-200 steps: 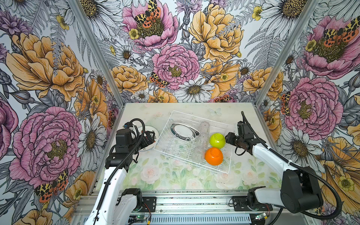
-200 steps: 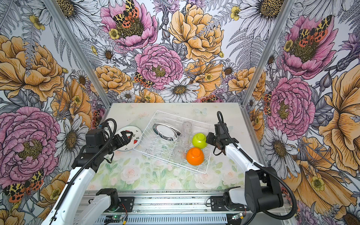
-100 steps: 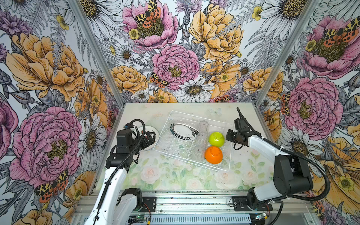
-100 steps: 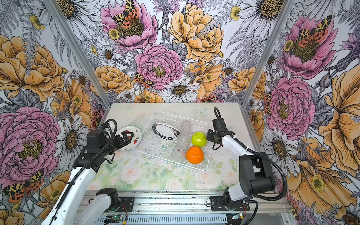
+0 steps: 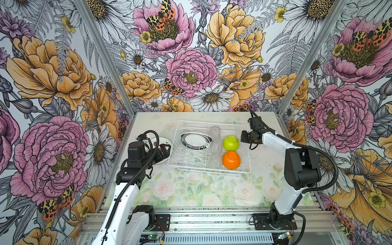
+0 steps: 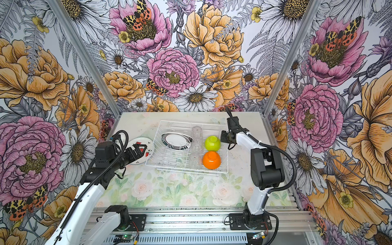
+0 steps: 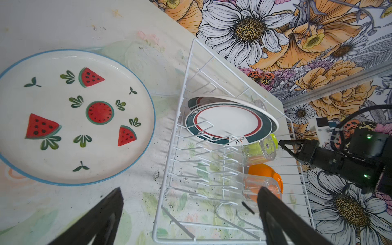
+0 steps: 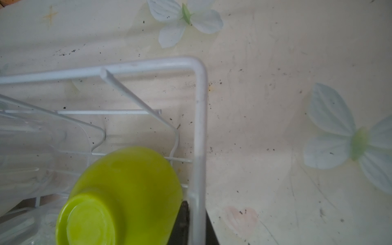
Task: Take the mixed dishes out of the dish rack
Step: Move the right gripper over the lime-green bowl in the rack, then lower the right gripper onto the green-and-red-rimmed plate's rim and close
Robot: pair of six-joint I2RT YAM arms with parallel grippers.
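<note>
Rack turned from the right, left gripper free

The right gripper (image 5: 244, 136) is pinched together on the rim wire of the dish rack (image 8: 199, 127), just beside the upturned lime-green bowl (image 5: 230, 143) (turning the rack, I judge, rather than lifting a dish). The left gripper (image 7: 189, 191) hangs with its jaws wide apart and empty. It is above the table (image 5: 191, 191), near the rack's left wall and the watermelon plate (image 7: 74, 116), which lies flat outside the rack. Inside remain the teal-rimmed plate (image 5: 196, 140) leaning among the prongs, the clear tumblers (image 5: 215, 129) and the orange bowl (image 5: 231, 159). The likely next move is for the right gripper to let go of the rim and reach over the rack, where the tumblers and the lime-green bowl crowd the approach
</note>
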